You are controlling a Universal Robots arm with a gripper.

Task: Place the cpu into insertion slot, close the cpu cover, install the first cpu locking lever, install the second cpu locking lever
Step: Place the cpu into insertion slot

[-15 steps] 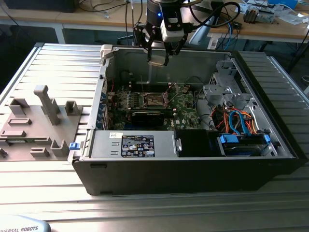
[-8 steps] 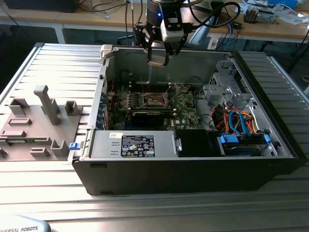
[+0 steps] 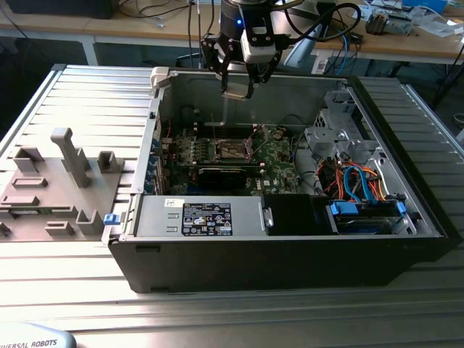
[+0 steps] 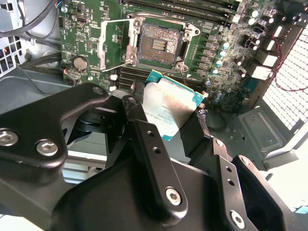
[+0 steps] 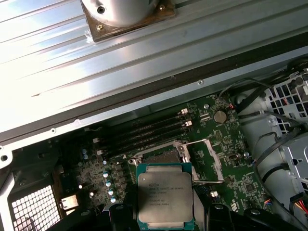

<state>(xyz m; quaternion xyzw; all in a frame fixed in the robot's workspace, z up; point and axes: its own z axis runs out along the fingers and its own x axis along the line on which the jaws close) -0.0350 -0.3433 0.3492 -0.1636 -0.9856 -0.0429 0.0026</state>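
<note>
Black gripper clenches the thin square silvery-grey cpu; best kept level, squared to the dark metal-rimmed insertion slot at its 6 o'clock in the exterior view.

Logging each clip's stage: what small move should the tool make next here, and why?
Probably lower gently toward the insertion slot: the tool grips the cpu above the board, the slot looks empty, and its cover is swung open.
</note>
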